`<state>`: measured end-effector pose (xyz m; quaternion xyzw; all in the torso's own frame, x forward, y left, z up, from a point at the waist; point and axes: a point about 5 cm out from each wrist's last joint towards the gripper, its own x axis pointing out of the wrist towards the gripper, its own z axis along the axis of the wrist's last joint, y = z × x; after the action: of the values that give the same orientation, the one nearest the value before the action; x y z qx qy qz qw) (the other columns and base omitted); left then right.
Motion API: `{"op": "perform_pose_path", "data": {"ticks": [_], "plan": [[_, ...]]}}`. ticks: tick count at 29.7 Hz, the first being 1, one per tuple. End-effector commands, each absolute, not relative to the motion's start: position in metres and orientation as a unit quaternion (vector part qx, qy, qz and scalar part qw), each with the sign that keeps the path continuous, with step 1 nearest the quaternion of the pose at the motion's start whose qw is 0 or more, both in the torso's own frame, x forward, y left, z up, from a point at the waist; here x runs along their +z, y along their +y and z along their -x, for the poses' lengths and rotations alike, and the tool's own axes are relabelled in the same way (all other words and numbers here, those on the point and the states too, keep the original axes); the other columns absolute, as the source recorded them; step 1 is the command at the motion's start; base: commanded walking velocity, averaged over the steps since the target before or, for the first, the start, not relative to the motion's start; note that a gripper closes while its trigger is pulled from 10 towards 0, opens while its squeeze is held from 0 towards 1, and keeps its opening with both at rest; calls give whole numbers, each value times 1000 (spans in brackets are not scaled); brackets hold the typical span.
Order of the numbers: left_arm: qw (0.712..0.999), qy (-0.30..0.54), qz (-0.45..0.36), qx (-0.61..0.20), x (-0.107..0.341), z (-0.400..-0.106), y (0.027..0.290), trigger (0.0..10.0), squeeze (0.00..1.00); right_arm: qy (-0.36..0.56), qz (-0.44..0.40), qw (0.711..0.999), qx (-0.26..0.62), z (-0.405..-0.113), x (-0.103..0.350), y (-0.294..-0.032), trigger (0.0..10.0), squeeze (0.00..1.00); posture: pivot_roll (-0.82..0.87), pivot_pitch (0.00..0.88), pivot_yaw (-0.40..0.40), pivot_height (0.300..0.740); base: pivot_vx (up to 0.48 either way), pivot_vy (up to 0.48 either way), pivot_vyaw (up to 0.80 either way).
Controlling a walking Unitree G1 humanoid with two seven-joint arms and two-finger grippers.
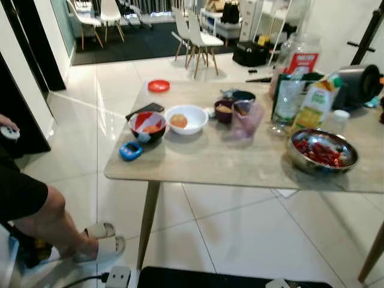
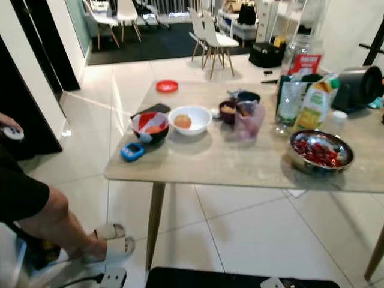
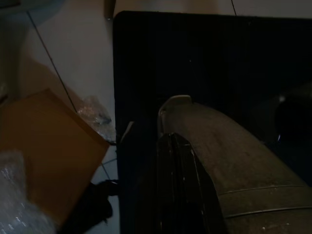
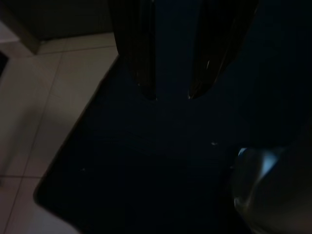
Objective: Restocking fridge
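White floor tiles (image 1: 240,234) lie under my table (image 1: 210,159), which carries a juice carton (image 1: 315,103) beside a steel bowl (image 1: 322,151). My right pincer (image 4: 172,95) hangs narrowly parted above a black mat (image 4: 146,170); my left pincer's (image 3: 178,195) state I cannot tell.

One table (image 1: 216,162) carries the lot. On it stand three bowls: one dark bowl (image 1: 147,126) with red and orange inside, one white bowl (image 1: 186,119) holding an orange lump, and one steel bowl (image 1: 322,151) of red pieces. There are two small dark cups (image 1: 224,111), one purple plastic container (image 1: 246,119), one blue gadget (image 1: 131,150), one red lid (image 1: 159,86) and one dark phone (image 1: 144,110). At the far side stand one juice carton (image 1: 316,103), one clear bottle (image 1: 287,102), one big glass jar (image 1: 298,55) and one dark appliance (image 1: 359,84). Beyond the table four white chairs (image 1: 201,39) can be counted, though the farthest are blurred. One person's leg (image 1: 48,222) shows at the left, with two pale sandals (image 1: 103,241).
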<state>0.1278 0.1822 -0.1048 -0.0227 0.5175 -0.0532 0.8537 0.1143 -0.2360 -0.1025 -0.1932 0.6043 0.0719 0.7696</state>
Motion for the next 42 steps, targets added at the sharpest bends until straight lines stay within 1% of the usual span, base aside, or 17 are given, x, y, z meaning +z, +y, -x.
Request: {"op": "perform_pose_path", "data": {"ticks": [1,9,11,21,28,35,42], "plan": [[846,531,23,-49,-107,-120,185,10000,0,608,193,767,63,-112,-102,-241,10000,0,-29,0,5,740,0,0,0],[844,533,24,-52,-108,-119,184,10000,0,609,196,766,65,-111,-102,-241,10000,0,-34,0,8,740,0,0,0],[842,535,23,-56,-108,-118,184,10000,0,611,198,763,68,-106,-103,-241,10000,0,-34,0,8,740,0,0,-800],[840,539,24,-50,-109,-112,186,10000,0,614,202,760,70,-99,-105,-244,10000,0,-40,0,5,740,0,0,0],[841,539,33,-42,-110,-111,185,10000,0,616,202,759,58,-95,-103,-252,10000,0,-47,0,0,740,0,0,0],[842,536,39,-43,-110,-112,181,10000,0,619,203,757,58,-93,-103,-254,10000,0,-38,0,-7,740,0,0,0],[838,543,40,-38,-112,-104,184,10000,0,621,202,755,58,-91,-103,-256,10000,0,-35,0,-7,740,0,0,0]]}}
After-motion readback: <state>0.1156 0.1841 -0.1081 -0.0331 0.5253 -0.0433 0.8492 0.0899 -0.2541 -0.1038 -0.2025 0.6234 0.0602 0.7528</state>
